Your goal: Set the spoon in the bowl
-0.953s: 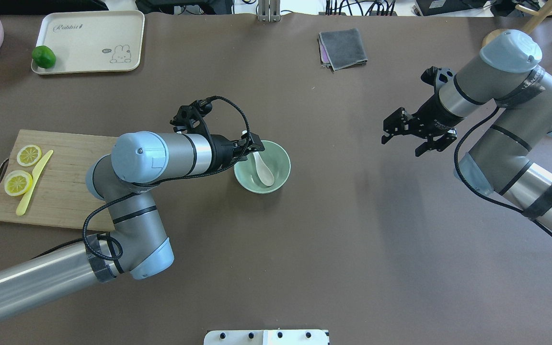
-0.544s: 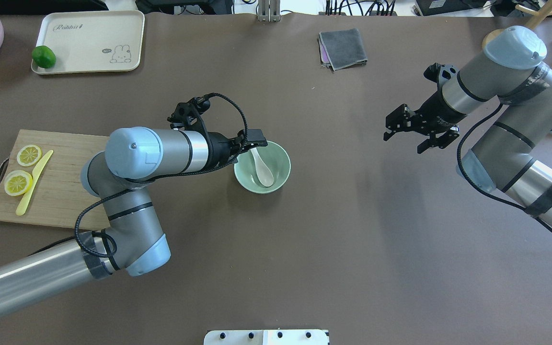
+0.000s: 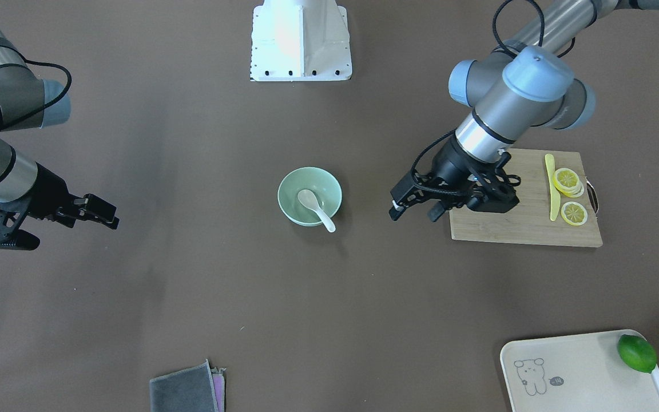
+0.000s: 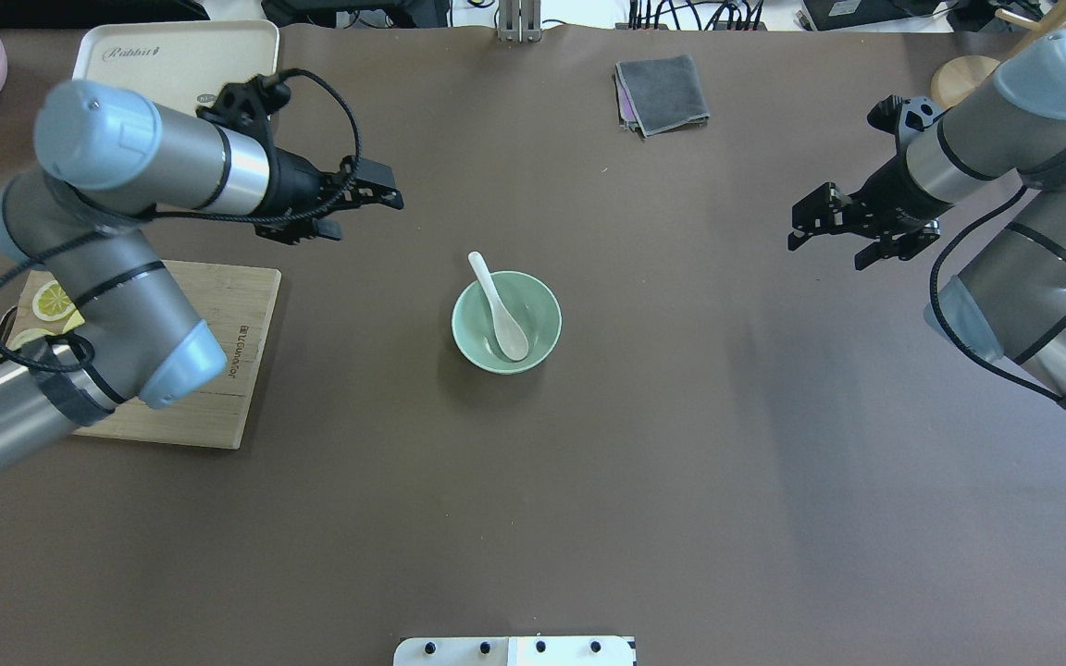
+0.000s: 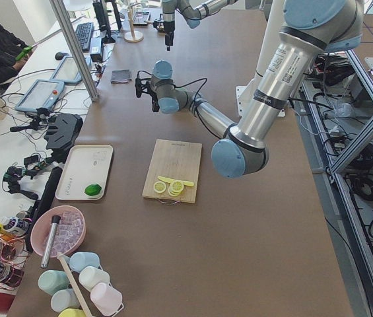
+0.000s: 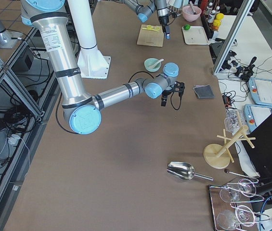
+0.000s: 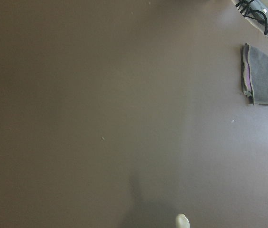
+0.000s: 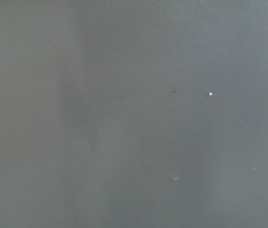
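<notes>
The pale green bowl (image 4: pixel 547 314) stands mid-table. The white spoon (image 4: pixel 502 313) lies in it, scoop down inside and handle resting over the far-left rim. Both also show in the front view, the bowl (image 3: pixel 329 191) and the spoon (image 3: pixel 313 205). My left gripper (image 4: pixel 371 215) is open and empty. It hangs above the table, apart from the bowl, to its far left. In the front view the left gripper (image 3: pixel 412 216) is beside the cutting board. My right gripper (image 4: pixel 824 254) is open and empty, far to the bowl's right. The spoon's handle tip (image 7: pixel 182 221) shows in the left wrist view.
A wooden cutting board (image 4: pixel 218 370) with lemon slices (image 3: pixel 567 180) and a yellow knife (image 3: pixel 551 186) lies at the left. A cream tray (image 3: pixel 570 372) holds a lime (image 3: pixel 636 353). A folded grey cloth (image 4: pixel 663 92) lies at the far side.
My left gripper has let go of the spoon, leaving it in the bowl, and pulled away up and to the far left. My right gripper has drawn back to the right.
</notes>
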Available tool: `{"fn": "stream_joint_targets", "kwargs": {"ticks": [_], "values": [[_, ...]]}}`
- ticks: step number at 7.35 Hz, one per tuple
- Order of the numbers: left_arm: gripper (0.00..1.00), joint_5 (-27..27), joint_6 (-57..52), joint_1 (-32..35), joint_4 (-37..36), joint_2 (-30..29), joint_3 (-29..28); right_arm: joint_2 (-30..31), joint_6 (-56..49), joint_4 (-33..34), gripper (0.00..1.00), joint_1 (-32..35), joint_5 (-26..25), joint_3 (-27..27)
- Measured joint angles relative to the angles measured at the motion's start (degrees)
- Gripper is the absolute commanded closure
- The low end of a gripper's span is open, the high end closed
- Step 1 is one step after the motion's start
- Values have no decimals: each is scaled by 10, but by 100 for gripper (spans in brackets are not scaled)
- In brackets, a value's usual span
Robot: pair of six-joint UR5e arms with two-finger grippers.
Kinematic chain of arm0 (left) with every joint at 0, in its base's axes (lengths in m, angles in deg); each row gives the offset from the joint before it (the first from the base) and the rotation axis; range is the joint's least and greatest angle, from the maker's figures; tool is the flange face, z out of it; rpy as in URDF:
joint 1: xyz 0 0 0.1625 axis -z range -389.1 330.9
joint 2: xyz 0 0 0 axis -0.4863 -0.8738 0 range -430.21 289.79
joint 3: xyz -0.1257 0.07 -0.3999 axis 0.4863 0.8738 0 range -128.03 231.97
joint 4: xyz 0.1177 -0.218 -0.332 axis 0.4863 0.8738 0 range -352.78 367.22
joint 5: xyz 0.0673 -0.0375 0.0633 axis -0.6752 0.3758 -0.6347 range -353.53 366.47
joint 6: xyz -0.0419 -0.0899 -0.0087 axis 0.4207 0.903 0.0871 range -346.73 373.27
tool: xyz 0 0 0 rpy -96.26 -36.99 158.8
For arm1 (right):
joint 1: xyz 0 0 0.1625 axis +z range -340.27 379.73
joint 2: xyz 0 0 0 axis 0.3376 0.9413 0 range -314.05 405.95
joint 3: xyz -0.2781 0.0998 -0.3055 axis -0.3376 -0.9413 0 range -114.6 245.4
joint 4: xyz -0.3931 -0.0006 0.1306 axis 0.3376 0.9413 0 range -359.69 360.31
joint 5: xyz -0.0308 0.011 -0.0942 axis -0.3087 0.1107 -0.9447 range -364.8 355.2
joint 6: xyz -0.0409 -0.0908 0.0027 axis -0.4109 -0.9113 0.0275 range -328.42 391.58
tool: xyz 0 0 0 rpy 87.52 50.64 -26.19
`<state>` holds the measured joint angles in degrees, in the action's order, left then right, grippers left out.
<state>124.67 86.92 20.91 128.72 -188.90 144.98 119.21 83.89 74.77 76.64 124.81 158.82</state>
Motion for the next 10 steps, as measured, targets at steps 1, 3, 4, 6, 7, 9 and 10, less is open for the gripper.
{"fn": "stream_joint_targets", "kwargs": {"ticks": [1,3,4,6,7,9,10], "values": [[2,5,-94,27,-112,2,37,3,-84,85,0,11,-30,29],[2,4,-243,70,-275,40,115,10,-253,215,0,36,-74,60],[2,3,-286,93,-300,80,138,29,-326,239,0,53,-79,63],[2,2,-336,128,-310,169,159,84,-464,250,0,106,-77,62],[2,5,-403,159,-308,218,162,114,-512,251,0,137,-72,59],[2,67,-532,264,-306,285,137,175,-559,247,0,191,-45,51],[2,126,-567,321,-306,297,113,199,-588,237,0,215,-34,35]]}}
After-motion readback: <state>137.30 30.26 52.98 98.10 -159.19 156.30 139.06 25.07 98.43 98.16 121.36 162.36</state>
